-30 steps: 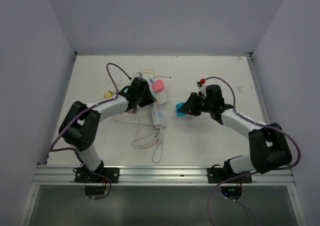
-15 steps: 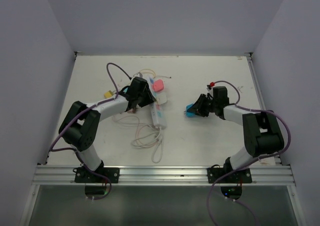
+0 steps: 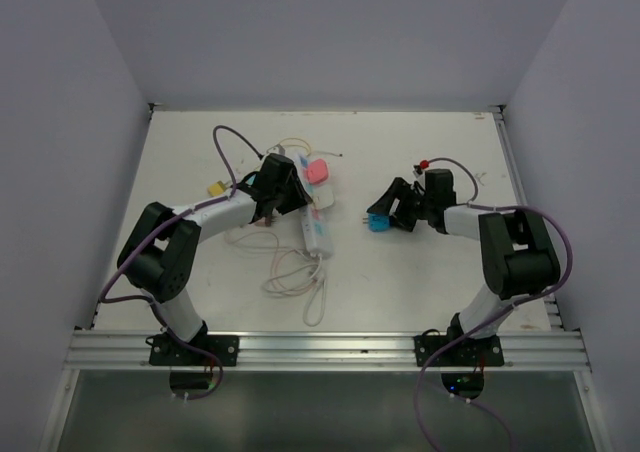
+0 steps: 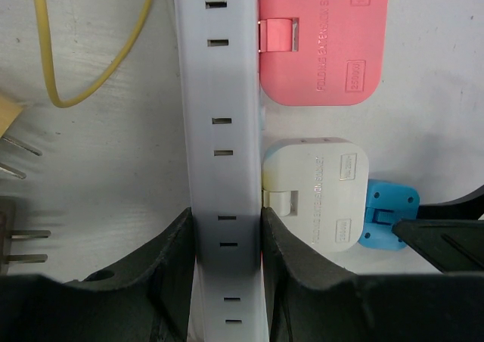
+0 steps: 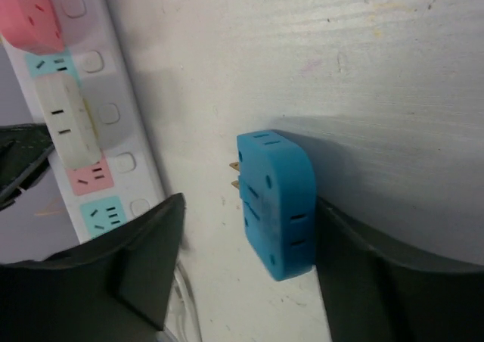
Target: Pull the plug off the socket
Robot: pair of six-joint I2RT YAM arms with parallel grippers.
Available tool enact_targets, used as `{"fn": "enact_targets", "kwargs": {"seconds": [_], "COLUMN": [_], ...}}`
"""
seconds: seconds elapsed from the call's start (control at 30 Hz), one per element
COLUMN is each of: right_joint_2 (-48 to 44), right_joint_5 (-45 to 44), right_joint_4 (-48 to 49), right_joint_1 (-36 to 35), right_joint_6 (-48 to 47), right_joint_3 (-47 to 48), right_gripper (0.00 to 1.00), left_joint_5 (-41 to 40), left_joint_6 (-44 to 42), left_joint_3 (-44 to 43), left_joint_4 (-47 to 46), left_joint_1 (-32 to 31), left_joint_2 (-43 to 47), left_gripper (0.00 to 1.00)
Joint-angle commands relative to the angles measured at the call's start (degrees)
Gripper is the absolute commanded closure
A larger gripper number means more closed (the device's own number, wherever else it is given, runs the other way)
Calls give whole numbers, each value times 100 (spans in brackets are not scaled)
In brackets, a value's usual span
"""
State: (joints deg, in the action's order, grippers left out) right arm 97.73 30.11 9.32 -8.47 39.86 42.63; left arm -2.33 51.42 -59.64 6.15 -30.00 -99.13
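Note:
The socket (image 3: 318, 230) is a long white strip left of centre, with a pink plug (image 3: 317, 170) and a white plug (image 4: 316, 198) still in it. My left gripper (image 3: 290, 200) is shut on the strip's sides (image 4: 223, 130), one finger on each edge. The pulled blue plug (image 3: 378, 222) lies on the bare table to the right, its prongs pointing at the socket (image 5: 113, 160). My right gripper (image 5: 249, 206) stands open around this blue plug (image 5: 276, 202). Its right finger touches the plug and its left finger is well apart.
A loose coil of thin white cord (image 3: 298, 272) lies in front of the strip. A yellow plug (image 3: 215, 187) and yellow cable (image 4: 45, 54) lie left of it, with bare metal prongs (image 4: 19, 157) nearby. Grey walls enclose the table on three sides.
My right gripper carried the blue plug rightward away from the socket, then opened and let it go onto the table. The left gripper has kept its hold on the strip.

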Motion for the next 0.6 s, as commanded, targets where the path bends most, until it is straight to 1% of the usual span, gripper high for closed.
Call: {"fn": "enact_targets", "kwargs": {"seconds": [0.0, 0.1, 0.13, 0.17, 0.2, 0.27, 0.33, 0.37, 0.43, 0.57], "right_joint_2": [-202, -429, -526, -606, -806, -1010, -1351, -1484, -1773, -1960], "right_joint_5": [-443, -803, -927, -1050, -1364, -1699, -2129, -2184, -2089, -1115], "right_joint_4": [-211, -640, -764, -1052, -1203, -1484, -1828, -1898, -1899, -1609], "right_joint_1": [91, 117, 109, 117, 117, 117, 117, 117, 117, -58], "right_joint_6": [-267, -452, -566, -601, -689, -742, -769, -778, -830, -857], "right_joint_3": [-71, -80, -53, -36, -18, 52, 113, 122, 140, 236], "right_gripper": [23, 10, 8, 7, 5, 2, 1, 1, 1, 2], "left_joint_5": [-13, 30, 39, 39, 57, 57, 74, 83, 101, 162], "left_joint_6": [-290, -290, -282, -281, -281, -281, -281, -281, -281, -264], "left_joint_3": [163, 172, 163, 163, 163, 163, 154, 163, 154, 137], "left_joint_4": [281, 255, 255, 246, 246, 246, 229, 220, 211, 176], "left_joint_1": [29, 29, 29, 20, 12, -6, -15, -15, -41, -94], "left_joint_2": [-10, -27, -27, -27, -27, -27, -18, -18, -10, -27], "left_gripper": [100, 100, 100, 100, 100, 100, 100, 100, 100, 100]}}
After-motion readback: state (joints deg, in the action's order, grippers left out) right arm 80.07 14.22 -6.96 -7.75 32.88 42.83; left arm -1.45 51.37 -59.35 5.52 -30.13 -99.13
